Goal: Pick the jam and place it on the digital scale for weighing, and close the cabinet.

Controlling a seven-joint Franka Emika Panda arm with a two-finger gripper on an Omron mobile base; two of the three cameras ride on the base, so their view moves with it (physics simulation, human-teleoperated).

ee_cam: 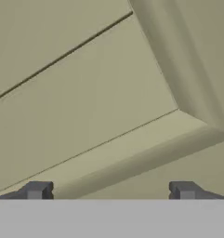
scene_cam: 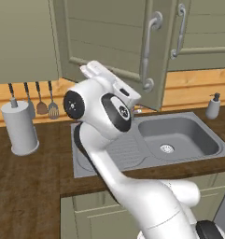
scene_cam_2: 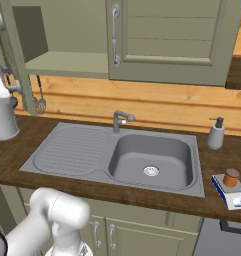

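- Two dark tips of the claw (ee_cam: 111, 190) rose well apart at the bottom of the hand view, nothing between them; they faced a panelled olive door surface at close range.
- In the left base view the arm's own white links hid the claw, which reached up toward the swung-out door (scene_cam: 114, 44) of the cabinet (scene_cam_2: 142, 35).
- That door stood open, its curved grey handle (scene_cam: 149, 51) in full view just right of the arm's wrist; in the right base view only its edge showed at the left border.
- The open compartment (scene_cam_2: 67, 37) of the cabinet held nothing that could be made out on its shelf.
- The jam (scene_cam_2: 231, 177) sat upright on the digital scale (scene_cam_2: 233, 194) at the far right of the counter (scene_cam_2: 222, 155) — the scale's right end was cut off by the frame.
- The sink (scene_cam_2: 152, 160) basin was bare but for its drain; a soap dispenser (scene_cam_2: 215, 134) stood behind it.
- A pale cylinder (scene_cam: 19, 128) stood left of the sink, with hanging utensils (scene_cam: 41, 100) behind — details too small to tell.
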